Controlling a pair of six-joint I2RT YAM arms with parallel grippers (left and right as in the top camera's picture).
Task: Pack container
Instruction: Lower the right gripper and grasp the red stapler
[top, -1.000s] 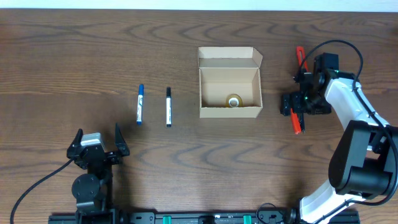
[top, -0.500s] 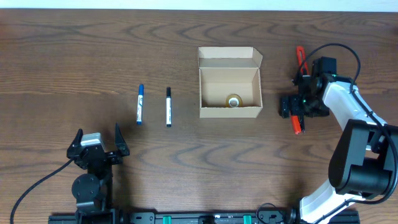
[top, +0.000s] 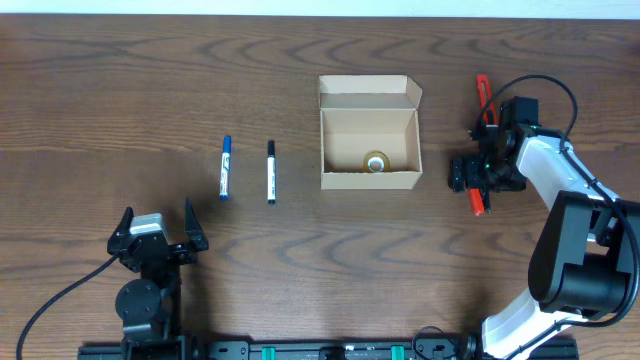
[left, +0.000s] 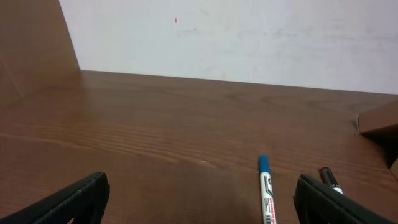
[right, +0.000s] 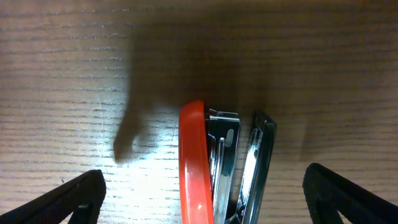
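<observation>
overhead, finding the right arm rising from the lower right corner of the frame and bending back left, hanging the right gripper (top: 480, 172) over a red tool (top: 476, 203) at the right of the table (top: 100, 80). seeing red above and below that gripper, unable to tell whether as one piece. turning to the right wrist view, seeing the right fingers (right: 65, 202) sitting in the two lower corners, spread wide and gripping nothing, straddling the red-and-metal tool and touching neither side of it. finding the left arm folding low at the bottom left, holding the left gripper (top: 158, 215) spread wide on nothing, with the left fingers (left: 65, 202) framing bare wood.

noting only a narrow strip of wood lying between the right gripper and the container (top: 368, 180). seeing a blue marker (top: 225, 167) and a black marker (top: 270, 171) lying left of centre, near each other but apart, well apart from the container, both running up and down the frame. noting broad wood spreading across the upper left, ending at a pale wall (left: 249, 37).

placing the container just right of centre, above the middle, sitting flat with its mouth facing up, its long axis running left to right, its flap lid (top: 365, 90) folding back toward the top of the frame. spotting a small roll (top: 376, 162) lying inside by the lower wall.
</observation>
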